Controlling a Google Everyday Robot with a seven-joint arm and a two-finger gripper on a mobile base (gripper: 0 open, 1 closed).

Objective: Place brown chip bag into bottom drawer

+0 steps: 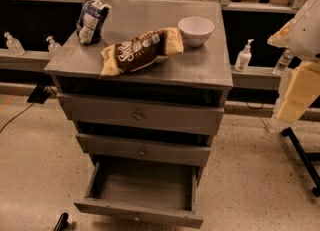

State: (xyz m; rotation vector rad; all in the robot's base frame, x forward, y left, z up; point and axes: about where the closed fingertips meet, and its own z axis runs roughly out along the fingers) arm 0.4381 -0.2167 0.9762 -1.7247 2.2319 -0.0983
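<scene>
The brown chip bag [141, 50] lies on its side on top of the grey cabinet [200, 65], near the front edge, dark brown in the middle with tan-yellow ends. The bottom drawer [140, 211] is pulled far out and its box interior holds nothing. My gripper [294, 99] hangs at the right edge of the view, pale yellow and close to the camera. It is well to the right of the cabinet and apart from the bag.
A dark blue and white bag [91, 20] stands at the cabinet top's back left. A white bowl [196, 29] sits at the back right, touching the chip bag's end. The two upper drawers [137, 116] stand slightly open. Sanitiser bottles [243, 56] line a ledge behind. A black stand leg [302, 152] is on the floor, right.
</scene>
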